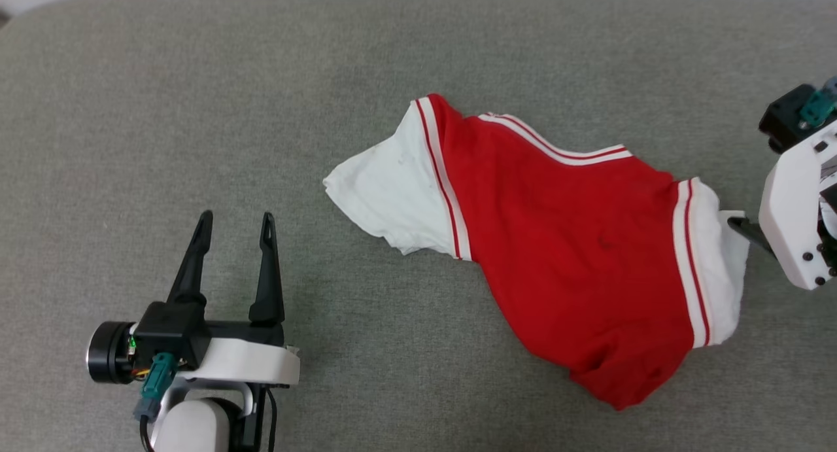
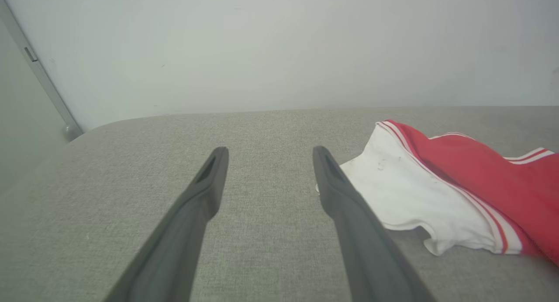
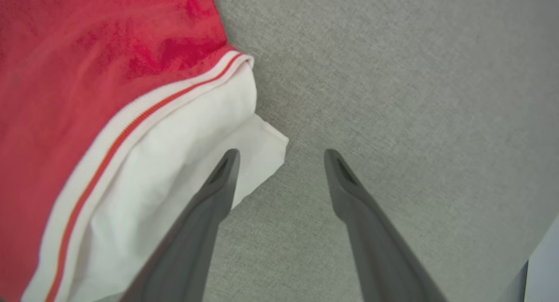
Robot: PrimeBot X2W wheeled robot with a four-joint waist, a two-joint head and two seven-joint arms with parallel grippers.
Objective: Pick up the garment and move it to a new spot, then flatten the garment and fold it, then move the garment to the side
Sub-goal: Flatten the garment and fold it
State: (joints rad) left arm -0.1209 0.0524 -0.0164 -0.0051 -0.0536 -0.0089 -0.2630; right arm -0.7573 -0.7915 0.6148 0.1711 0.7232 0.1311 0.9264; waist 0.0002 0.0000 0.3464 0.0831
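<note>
**Right fingers open astride a sleeve corner, nothing held**

The garment (image 1: 575,262) lies rumpled on the grey, fabric-covered counter (image 1: 196,112). It runs from about the middle toward the right edge, with its red body skewed toward the near edge. One white sleeve points toward the left side and the other toward the right.

The right gripper (image 3: 281,152) is at that right-hand sleeve with its fingers spread wide and holding nothing. One finger is over the sleeve's white corner and the other over bare counter. I cannot tell whether either finger touches the cloth. The left gripper (image 1: 237,215) is near the front-left of the counter, just as open and empty, and well apart from the garment.

The likely trouble from here:
- **A thin grip.** The sleeve corner is small and seems to be layered. If the fingers close here they may catch only the top layer or the very edge, and soft jersey could slip free on the lift.
- **A push instead of a pinch.** If the finger slides over the fabric rather than under it, the corner would bunch toward the body.
- **A lopsided lift.** Raised by one sleeve alone, the rest would probably drag and twist, which would make flattening harder.
</note>
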